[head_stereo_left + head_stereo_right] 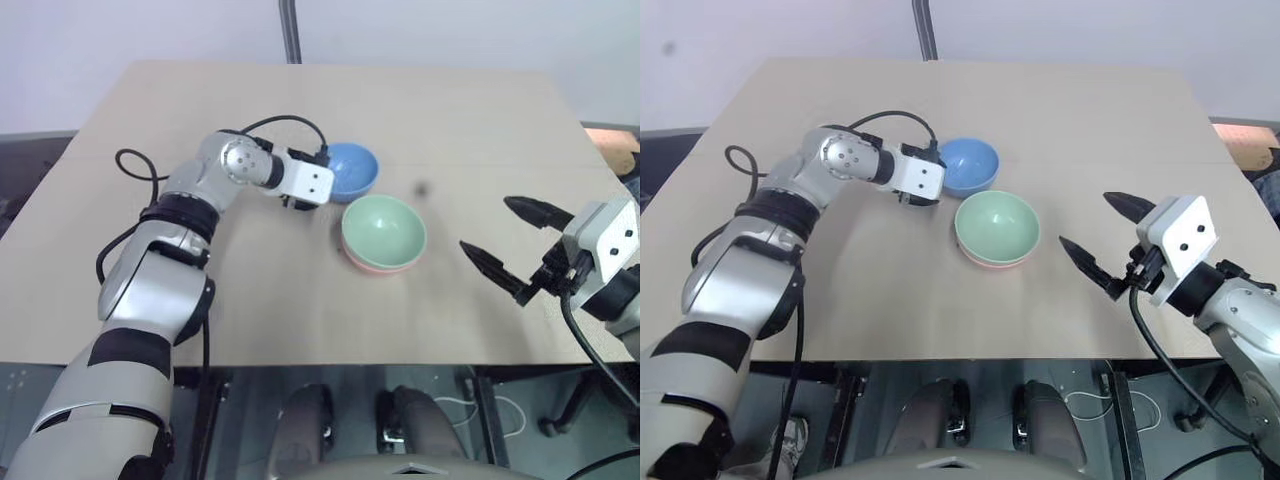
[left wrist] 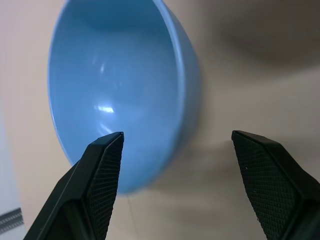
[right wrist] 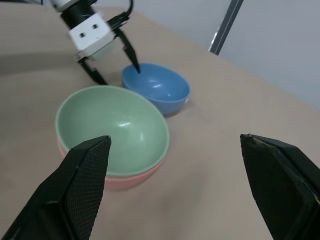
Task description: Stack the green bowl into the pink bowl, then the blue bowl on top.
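Nearest the camera, the right gripper point(image 1: 515, 245) is hanging with jaws wide apart, holding nothing, beside the green bowl point(image 1: 384, 229), already nested in the pink bowl point(image 1: 372, 266). Just beyond the green bowl on the desk point(image 1: 300, 310), the left gripper point(image 3: 116, 61), jaws apart, is straddling the blue bowl's point(image 1: 350, 170) rim; next comes closing and lifting.

Glossy smooth plastic blue bowl point(image 2: 125, 90); matt tan table point(image 1: 300, 300).

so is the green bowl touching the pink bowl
Touching. The right wrist view shows the green bowl nested inside the pink bowl, its rim sitting on the pink rim with no gap.
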Controlling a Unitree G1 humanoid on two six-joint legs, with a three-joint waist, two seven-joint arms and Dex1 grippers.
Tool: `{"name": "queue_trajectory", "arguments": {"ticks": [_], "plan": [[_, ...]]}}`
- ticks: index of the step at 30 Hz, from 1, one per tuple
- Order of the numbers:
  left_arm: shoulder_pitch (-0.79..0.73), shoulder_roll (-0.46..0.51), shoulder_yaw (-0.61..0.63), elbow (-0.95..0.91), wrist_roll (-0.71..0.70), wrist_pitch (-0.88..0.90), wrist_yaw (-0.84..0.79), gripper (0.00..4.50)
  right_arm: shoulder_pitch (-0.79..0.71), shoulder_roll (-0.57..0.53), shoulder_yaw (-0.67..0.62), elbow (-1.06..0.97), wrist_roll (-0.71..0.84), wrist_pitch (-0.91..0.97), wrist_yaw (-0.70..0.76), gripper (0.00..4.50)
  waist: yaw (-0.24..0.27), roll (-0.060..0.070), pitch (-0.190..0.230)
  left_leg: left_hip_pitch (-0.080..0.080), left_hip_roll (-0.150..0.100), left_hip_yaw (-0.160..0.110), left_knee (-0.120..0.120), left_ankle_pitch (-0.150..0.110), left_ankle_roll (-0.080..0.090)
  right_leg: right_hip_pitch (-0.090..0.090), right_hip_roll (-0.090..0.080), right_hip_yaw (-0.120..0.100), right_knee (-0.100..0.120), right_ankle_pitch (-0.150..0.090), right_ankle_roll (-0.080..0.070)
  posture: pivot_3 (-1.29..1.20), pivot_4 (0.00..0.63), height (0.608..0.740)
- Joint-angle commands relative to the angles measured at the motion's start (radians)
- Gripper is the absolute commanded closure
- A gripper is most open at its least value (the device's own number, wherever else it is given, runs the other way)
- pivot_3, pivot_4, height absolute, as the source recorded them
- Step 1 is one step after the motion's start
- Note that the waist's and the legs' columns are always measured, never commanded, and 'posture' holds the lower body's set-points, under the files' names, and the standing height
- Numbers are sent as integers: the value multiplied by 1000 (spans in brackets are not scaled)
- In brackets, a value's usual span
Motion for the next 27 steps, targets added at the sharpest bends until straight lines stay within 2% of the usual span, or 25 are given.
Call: {"name": "queue_trajectory", "arguments": {"ticks": [1,2,7,8,9,14,17,21,24,27], "plan": [[-50,-23,-22,51,39,-38,54,1349,5,-15,-24,-43,-1,-25,-3,0,0,0,0,0,0,0,0,0,0,0,0,0,0,0,0,0,150,740],[-52,-28,-27,59,44,-47,55,1516,6,-16,-23,-44,-4,-26,-5,0,0,0,0,0,0,0,0,0,0,0,0,0,0,0,0,0,150,740],[-59,-38,-28,86,49,-68,48,3747,10,-19,-31,-39,-5,-31,-6,0,-2,0,0,0,0,0,0,0,0,0,0,0,1,0,0,0,150,740],[-60,-42,-17,89,38,-61,41,4350,11,-19,-32,-34,-12,-37,-6,0,-2,0,0,0,0,0,0,0,0,0,0,0,1,0,0,0,150,740],[-60,-48,-4,89,21,-52,28,4467,12,-20,-33,-29,-19,-43,-6,0,-2,0,0,0,0,0,0,0,0,0,0,0,0,0,0,0,150,740],[-51,-43,62,28,-97,-114,-86,4467,14,-12,-53,2,-36,-65,-9,0,1,0,0,0,0,0,0,0,0,0,0,0,0,0,0,0,150,740],[-42,-52,132,-81,-256,-140,-222,4467,19,-6,-63,19,-50,-75,-16,0,2,0,0,-1,0,0,0,1,-2,0,0,-1,0,0,0,0,150,740],[8,-52,192,-307,-471,3,-433,4467,22,0,-80,33,-55,-85,-19,0,3,0,0,-1,0,0,1,2,-3,0,-1,-1,0,0,-1,0,150,740],[68,-22,191,-454,-551,69,-542,4467,26,0,-79,36,-61,-91,-19,0,-4,1,0,1,0,0,1,2,-3,1,0,0,1,0,0,0,150,740],[124,12,179,-546,-615,83,-656,3507,33,3,-75,35,-72,-98,-21,0,-16,1,0,3,0,0,1,2,-3,1,0,0,2,0,0,0,150,740]]}}
